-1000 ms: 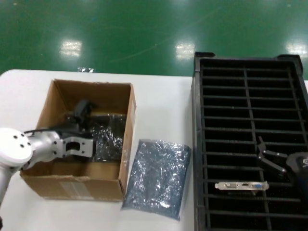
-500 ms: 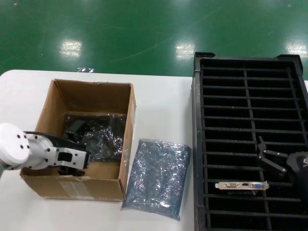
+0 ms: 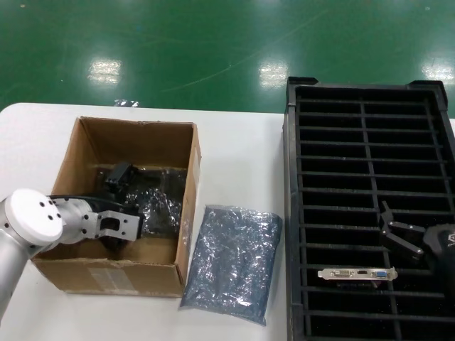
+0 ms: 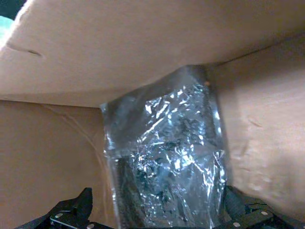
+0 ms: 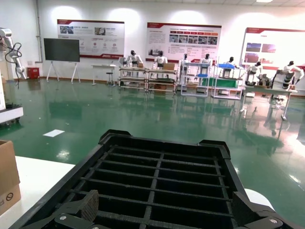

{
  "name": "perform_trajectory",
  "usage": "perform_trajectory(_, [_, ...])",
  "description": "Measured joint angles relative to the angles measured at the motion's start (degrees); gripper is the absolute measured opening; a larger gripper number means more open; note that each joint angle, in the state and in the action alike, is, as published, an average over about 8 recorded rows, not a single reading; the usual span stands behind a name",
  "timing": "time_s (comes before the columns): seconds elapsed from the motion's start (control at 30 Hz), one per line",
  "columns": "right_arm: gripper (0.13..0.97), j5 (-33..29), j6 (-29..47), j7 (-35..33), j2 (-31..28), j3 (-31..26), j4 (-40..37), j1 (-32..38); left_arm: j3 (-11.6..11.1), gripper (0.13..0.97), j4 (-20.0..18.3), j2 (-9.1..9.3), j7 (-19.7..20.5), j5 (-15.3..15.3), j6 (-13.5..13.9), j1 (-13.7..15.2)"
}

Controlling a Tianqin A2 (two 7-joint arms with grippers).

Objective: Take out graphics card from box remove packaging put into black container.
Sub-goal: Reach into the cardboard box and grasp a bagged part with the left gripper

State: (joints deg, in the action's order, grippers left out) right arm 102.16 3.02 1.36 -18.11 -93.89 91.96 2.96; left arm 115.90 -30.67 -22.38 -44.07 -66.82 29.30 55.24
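One graphics card (image 3: 357, 273) already slotted near the front of the black container (image 3: 435, 135), its emptied packaging (image 3: 233, 264) lying flat on the table (image 3: 238, 153) beside the box (image 3: 117, 273). Left claw (image 3: 121, 213) spread open inside the box over another bagged card (image 4: 167, 162), not yet gripped. Right claw (image 3: 395, 234) idle and open above the container; box walls close around the left claw, likely crowding the lift.

The box (image 3: 121, 213) sits left of the black container (image 3: 366, 206), the packaging (image 3: 231, 261) between them.
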Motion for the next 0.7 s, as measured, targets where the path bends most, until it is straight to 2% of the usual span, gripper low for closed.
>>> perform_trajectory(0.2, [0.966, 0.0, 0.0, 0.0, 0.0, 0.0, 0.0, 0.0, -0.63, 0.957, 1.57, 0.8, -4.3, -3.53, -3.08, 0.36])
perform_trajectory(0.33, [0.966, 0.0, 0.0, 0.0, 0.0, 0.0, 0.0, 0.0, -0.6, 0.94, 1.17, 0.63, -5.51, -4.85, -4.08, 0.12])
perform_trajectory(0.43, [0.966, 0.0, 0.0, 0.0, 0.0, 0.0, 0.0, 0.0, -0.16, 0.931, -0.48, 0.01, -4.64, -4.75, -4.25, -0.53])
perform_trajectory(0.7, [0.966, 0.0, 0.0, 0.0, 0.0, 0.0, 0.0, 0.0, 1.24, 0.83, -8.01, -2.69, 1.0, -2.21, -3.85, -3.15])
